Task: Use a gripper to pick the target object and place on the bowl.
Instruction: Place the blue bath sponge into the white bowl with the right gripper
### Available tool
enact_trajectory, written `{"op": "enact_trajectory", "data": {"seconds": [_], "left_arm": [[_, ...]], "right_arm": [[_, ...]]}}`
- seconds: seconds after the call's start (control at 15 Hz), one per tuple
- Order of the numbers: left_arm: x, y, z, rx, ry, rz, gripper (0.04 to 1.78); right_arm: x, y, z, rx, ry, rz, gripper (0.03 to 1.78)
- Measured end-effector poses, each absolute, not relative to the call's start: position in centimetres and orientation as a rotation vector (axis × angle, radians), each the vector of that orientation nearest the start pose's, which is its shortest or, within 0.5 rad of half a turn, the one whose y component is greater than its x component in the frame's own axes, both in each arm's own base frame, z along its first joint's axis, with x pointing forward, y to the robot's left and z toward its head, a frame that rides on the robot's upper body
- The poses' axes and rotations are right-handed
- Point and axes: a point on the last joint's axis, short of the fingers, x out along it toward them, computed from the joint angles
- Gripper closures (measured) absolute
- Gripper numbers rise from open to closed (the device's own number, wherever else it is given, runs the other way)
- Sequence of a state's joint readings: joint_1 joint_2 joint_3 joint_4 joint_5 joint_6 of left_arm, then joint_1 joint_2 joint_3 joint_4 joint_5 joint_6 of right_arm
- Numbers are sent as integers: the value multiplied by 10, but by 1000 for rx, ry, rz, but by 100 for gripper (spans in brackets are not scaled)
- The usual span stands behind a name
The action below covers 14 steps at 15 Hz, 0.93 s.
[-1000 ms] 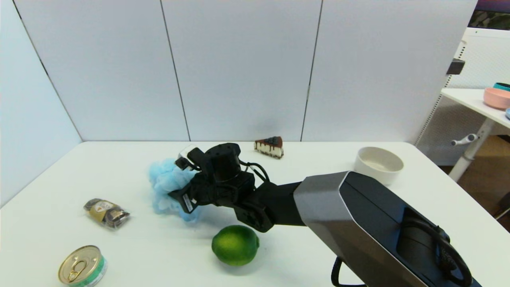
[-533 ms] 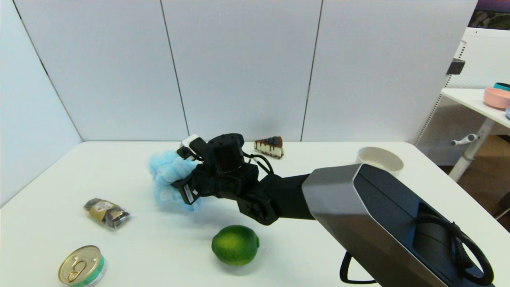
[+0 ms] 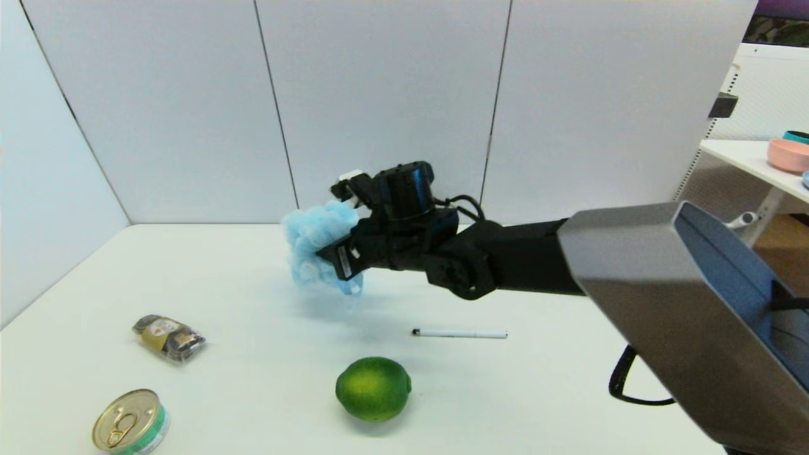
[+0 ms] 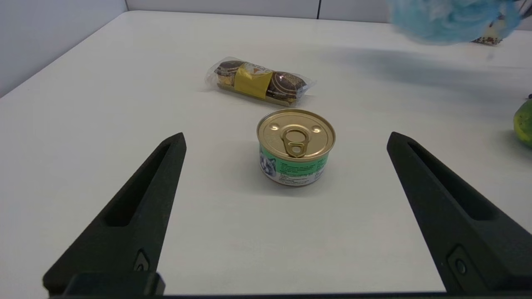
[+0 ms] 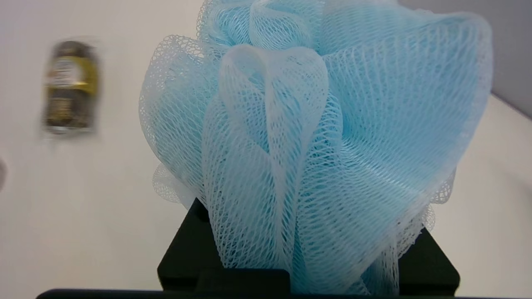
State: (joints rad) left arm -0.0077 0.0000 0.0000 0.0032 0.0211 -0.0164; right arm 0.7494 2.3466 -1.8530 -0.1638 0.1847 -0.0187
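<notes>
While the right gripper point(image 3: 328, 249) hangs above the middle of the white worktop point(image 3: 208, 278), its black fingers point(image 5: 189, 249) are clamped on the light-blue mesh pouf point(image 3: 316, 243), which is lifted clear of the surface and casts a soft shadow below. Seen from the right wrist, the pouf point(image 5: 316, 141) fills most of the view, its ruffled netting bulging out from between the two fingers. The right arm reaches in from the robot's right side, and its large grey link covers that side of the worktop, so the cream bowl cannot be seen.

On the worktop beneath the arm lies a white pen point(image 3: 460, 333) with a dark tip. Nearer the robot sits a green lime point(image 3: 373, 388). Toward the robot's left lies a clear packet of wrapped chocolates point(image 3: 169, 338), and nearer still a small tin can point(image 3: 131, 422) with a gold pull-tab lid and a green label.

The left gripper point(image 4: 286, 145) hovers low over the near left part of the worktop, its fingers point(image 4: 141, 207) spread wide apart and holding nothing; the tin can stands just beyond the gap between them, with the chocolates farther on.

On a separate side table at the far right rests a pink bowl point(image 3: 787, 155).
</notes>
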Motion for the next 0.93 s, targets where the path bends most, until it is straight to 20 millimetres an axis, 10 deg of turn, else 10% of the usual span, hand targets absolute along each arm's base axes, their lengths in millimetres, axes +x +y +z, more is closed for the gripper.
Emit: {"op": "enact_trajectory", "data": {"seconds": [0.47,0.93], "left_arm": [[-23,1,75,-16,3,13,11],[-23,1,75,-16,3,13,11]], "right_arm": [[376,224,223,-97,357,714,109],[397,87,239,-220,456,440,110]]}}
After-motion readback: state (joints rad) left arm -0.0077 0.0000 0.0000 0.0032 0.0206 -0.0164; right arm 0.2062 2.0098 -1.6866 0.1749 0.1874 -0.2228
